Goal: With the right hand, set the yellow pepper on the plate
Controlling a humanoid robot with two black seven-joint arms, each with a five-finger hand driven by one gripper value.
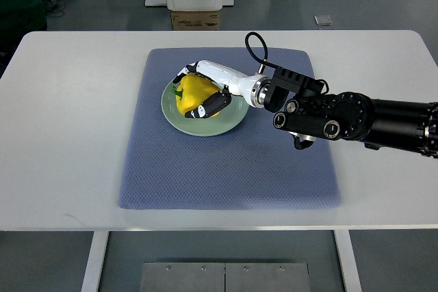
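Yellow pepper [193, 91], bright and plain, with a small green mark at its left edge, possibly the stem. Plate [236, 117] pale green, unpatterned. Mat [226, 169] dusty blue with a fine woven texture. Table [68, 135] white. Right hand [205, 90] white-shelled, fingers black; forearm black, black cable looped above the wrist. Floor grey. Cardboard box [195, 20] brown, behind the table.

1 top view; steeply down on table [68, 135] from robot's side
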